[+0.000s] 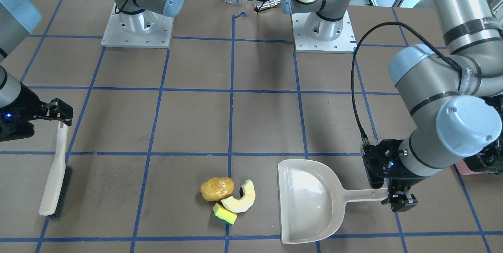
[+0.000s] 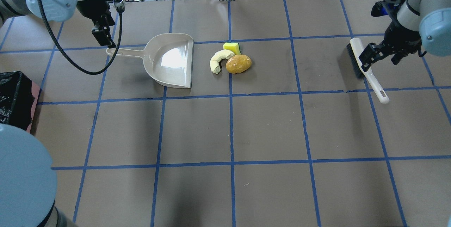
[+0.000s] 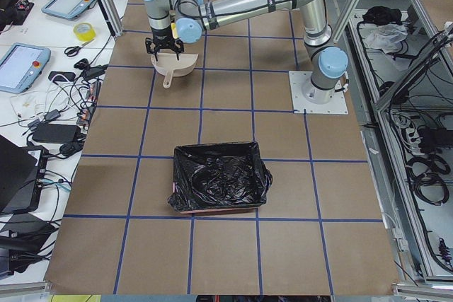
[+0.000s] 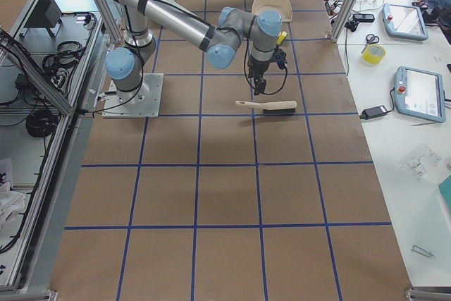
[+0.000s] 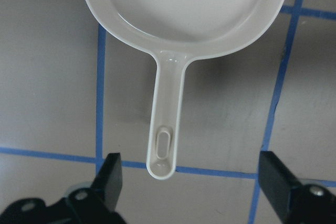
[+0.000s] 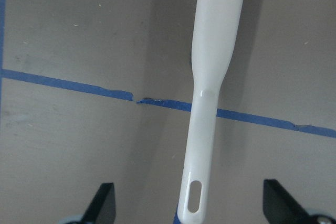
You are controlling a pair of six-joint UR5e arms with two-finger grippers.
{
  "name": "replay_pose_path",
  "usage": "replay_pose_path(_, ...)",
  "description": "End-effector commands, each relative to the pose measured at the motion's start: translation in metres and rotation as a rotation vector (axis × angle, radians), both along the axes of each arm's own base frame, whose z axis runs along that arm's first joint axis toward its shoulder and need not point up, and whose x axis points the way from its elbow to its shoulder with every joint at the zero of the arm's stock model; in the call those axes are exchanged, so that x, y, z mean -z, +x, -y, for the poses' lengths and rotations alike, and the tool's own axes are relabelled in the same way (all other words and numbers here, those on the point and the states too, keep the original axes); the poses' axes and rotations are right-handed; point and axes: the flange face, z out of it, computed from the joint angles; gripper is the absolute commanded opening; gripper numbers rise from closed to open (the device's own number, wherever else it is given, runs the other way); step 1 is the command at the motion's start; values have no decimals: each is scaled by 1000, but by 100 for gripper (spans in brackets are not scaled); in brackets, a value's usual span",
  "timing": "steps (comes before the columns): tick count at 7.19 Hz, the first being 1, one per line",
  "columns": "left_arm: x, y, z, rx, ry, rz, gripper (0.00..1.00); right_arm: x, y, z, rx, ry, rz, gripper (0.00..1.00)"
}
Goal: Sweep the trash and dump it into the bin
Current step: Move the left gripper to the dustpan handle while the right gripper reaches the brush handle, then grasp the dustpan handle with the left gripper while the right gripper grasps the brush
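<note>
The potato (image 2: 238, 63), slice (image 2: 218, 61) and sponge (image 2: 232, 47) lie touching between dustpan (image 2: 169, 61) and brush (image 2: 366, 68); the bin (image 3: 219, 178) sits well apart at the robot's left. The left gripper (image 5: 191, 177) gapes over the dustpan handle, the right gripper (image 6: 194, 203) over the brush handle.

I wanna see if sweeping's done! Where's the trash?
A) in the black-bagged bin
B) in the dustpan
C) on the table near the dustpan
C: glossy golden-brown potato-like lump, pale beige crescent slice and small yellow sponge lie on the brown table, outside the beige plastic dustpan.
</note>
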Motion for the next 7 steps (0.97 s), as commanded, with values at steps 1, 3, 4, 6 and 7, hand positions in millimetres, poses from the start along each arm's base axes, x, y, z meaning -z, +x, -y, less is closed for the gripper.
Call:
replay_pose_path(1,39,9,16,72,25,-4,96,52,-21,7,27,65,14,100)
replay_pose_path(3,64,26,16,42,55,-13,100,63,-25,6,28,108,-16,98)
replay_pose_path(4,70,29,15,35,64,-22,100,71,-25,2,51,129,-27,96)
replay_pose_path(6,82,32,16,32,80,-25,100,76,-23,-2,66,142,-22,90)
replay_pose_path(7,84,33,16,29,85,-26,99,78,-23,-2,64,145,-21,90)
